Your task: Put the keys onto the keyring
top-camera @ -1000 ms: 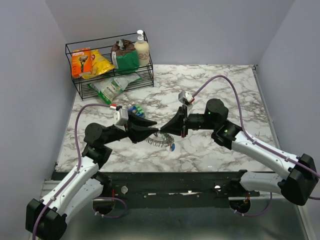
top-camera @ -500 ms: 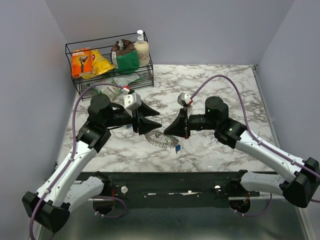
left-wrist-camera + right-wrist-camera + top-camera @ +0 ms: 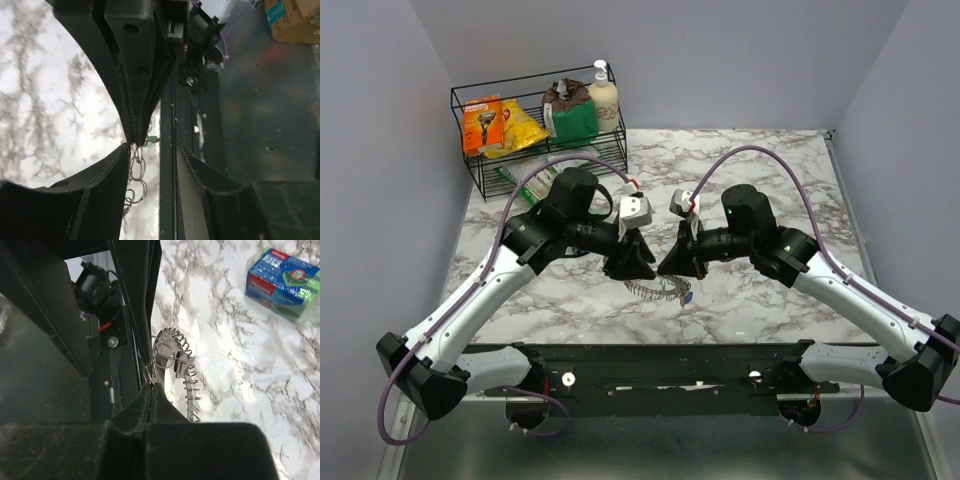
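The keyring (image 3: 655,290) is a silver coil of wire loops hanging well above the marble. A key with a blue head (image 3: 686,297) dangles at its right end. My right gripper (image 3: 667,270) is shut on the keyring's thin wire (image 3: 151,381), with small rings and the coil (image 3: 170,352) just beyond its tips. My left gripper (image 3: 638,268) stands close against it from the left, open. In the left wrist view the chain of loops (image 3: 135,172) hangs beside one of its fingers (image 3: 107,172), and a green bit (image 3: 153,140) shows at the right gripper's tips.
A black wire rack (image 3: 478,170) at the back left holds snack packets, a green bag and a soap bottle (image 3: 604,98). A blue and green sponge pack (image 3: 282,282) lies on the marble behind the keyring. The black front rail (image 3: 650,360) runs just below the grippers.
My left arm has moved slightly to the right. Its gripper has come down beside the right gripper and opened. The keyring has shifted slightly right with the right gripper.
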Available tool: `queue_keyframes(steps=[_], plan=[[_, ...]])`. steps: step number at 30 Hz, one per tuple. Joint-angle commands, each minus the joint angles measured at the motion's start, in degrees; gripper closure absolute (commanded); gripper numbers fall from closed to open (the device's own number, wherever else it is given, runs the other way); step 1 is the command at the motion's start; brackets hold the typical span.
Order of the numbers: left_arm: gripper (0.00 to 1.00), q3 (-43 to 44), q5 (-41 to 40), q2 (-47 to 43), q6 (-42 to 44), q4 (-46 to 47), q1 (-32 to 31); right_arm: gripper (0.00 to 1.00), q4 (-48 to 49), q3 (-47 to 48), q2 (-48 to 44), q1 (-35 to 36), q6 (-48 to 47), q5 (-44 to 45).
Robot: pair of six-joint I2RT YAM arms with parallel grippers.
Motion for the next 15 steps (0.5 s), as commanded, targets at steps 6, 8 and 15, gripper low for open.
queue_keyframes(steps=[6, 8, 15], plan=[[0.57, 3.58, -6.24, 5.32, 3.08, -8.02, -4.16, 0.99, -4.83, 0.96, -1.52, 0.25, -1.93, 0.53], [0.57, 3.31, -6.69, 5.32, 3.26, -7.58, -4.25, 0.99, -4.83, 0.78, -1.52, 0.25, -1.93, 0.53], [0.62, 1.82, -8.19, 5.41, 3.08, -5.73, -4.42, 0.99, -4.65, 0.78, -1.96, 0.25, -1.93, 0.97]])
